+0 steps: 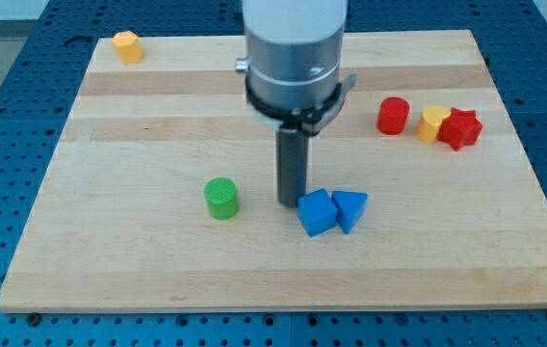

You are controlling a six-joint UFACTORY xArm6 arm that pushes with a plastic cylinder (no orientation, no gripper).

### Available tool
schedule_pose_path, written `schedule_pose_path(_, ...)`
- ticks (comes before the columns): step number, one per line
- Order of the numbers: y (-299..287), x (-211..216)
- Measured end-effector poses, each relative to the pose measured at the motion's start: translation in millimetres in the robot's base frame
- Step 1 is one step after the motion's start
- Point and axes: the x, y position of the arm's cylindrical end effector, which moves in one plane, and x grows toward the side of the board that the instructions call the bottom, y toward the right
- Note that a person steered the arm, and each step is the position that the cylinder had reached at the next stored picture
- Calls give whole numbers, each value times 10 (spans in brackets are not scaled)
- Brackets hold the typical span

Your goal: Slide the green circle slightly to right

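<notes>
The green circle [221,198] is a short green cylinder standing on the wooden board [139,260], left of the board's middle. My tip [291,201] rests on the board to the right of the green circle, with a clear gap between them. The tip stands right next to the left side of a blue cube [316,212]. A blue triangle [351,208] touches the cube on its right.
A red cylinder [393,116], a yellow block [433,123] and a red star-shaped block [460,128] sit at the view's right. An orange block [127,46] sits at the board's top left corner. Blue perforated table surrounds the board.
</notes>
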Motion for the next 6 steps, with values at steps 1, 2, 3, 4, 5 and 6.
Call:
schedule_pose_path(1, -365, 298)
schedule_pose_path(2, -974, 337)
schedule_pose_path(3, -1122, -73)
schedule_pose_path(4, -741, -457)
schedule_pose_path(5, -1015, -364)
schedule_pose_path(6, -1381, -181)
